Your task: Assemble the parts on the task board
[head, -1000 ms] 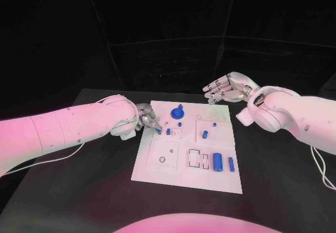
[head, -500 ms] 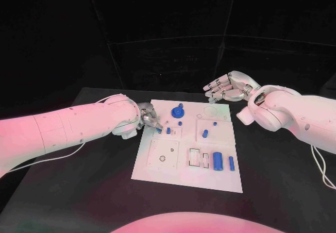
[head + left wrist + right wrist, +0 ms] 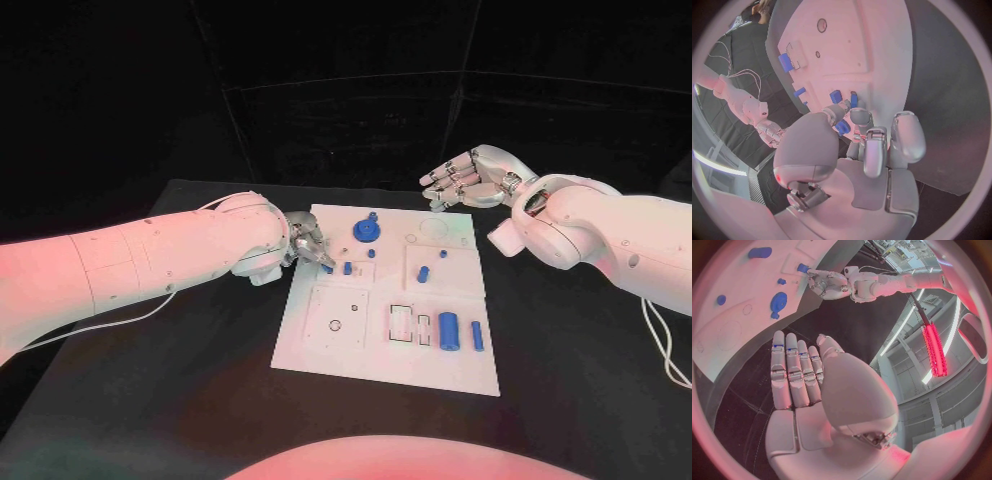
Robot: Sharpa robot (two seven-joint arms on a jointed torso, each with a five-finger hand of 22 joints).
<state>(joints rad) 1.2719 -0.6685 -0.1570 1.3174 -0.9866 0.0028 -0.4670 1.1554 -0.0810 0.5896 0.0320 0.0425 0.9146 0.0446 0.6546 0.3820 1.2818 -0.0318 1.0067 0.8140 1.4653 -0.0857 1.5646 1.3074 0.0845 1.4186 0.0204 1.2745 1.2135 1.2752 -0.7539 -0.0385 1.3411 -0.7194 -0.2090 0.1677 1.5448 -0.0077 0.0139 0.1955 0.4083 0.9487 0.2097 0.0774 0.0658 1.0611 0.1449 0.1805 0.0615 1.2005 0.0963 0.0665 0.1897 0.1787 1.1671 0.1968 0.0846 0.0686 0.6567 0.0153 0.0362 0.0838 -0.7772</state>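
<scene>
nothing moved, left robot hand (image 3: 306, 246) pinching part (image 3: 329, 268)

Support surface: a black table (image 3: 173, 400), matte and dark throughout. Lying directly on it, about the middle, is the white task board (image 3: 325, 362), flat, long axis running near to far. A thin pale cable (image 3: 87, 328) trails across the left part.

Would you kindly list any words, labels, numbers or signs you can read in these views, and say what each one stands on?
None can be read: the task board, its blue parts, the left hand and the right hand show no legible text.
</scene>
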